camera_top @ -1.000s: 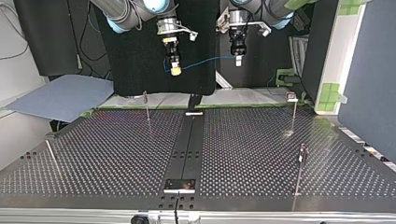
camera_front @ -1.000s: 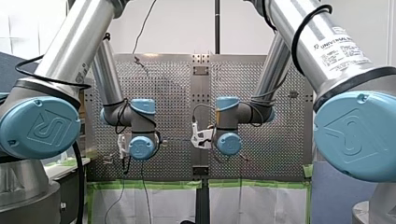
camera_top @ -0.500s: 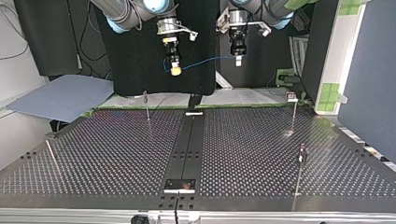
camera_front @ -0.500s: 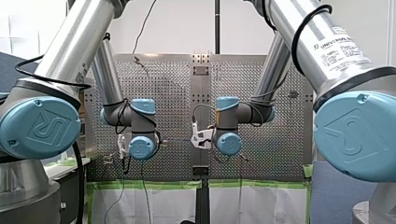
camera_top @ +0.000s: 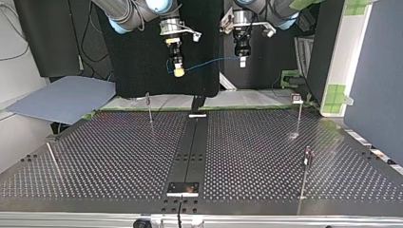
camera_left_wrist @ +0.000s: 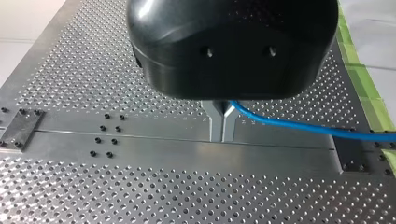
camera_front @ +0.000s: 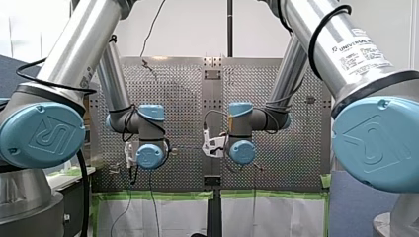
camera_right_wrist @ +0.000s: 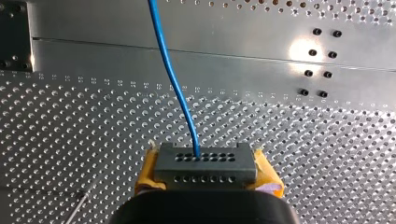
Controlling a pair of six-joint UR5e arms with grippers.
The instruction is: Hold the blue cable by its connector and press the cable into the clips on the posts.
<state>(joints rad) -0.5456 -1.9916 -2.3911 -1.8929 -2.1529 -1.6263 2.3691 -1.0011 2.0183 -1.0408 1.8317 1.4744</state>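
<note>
Two tools share one thin blue cable, both raised well above the perforated metal bench. My right tool, at the top view's left, grips a dark grey rectangular connector between its yellow pads. The connector's face shows two rows of small holes. The cable leaves the upper row and runs ahead of the tool, over the bench's plain centre strip. My left tool, at the top view's right, has its narrow metal fingers pinched together on the cable, which leads off to one side of them toward the green tape along the bench edge.

In the top view the cable spans the gap between the two tools with a slight sag, lower at the connector end. Four thin upright metal posts with clips at their tops stand on the bench in that view: the far left post, the far right post, the near right post and the near left post. The cable hangs well above all four clips and apart from them
</note>
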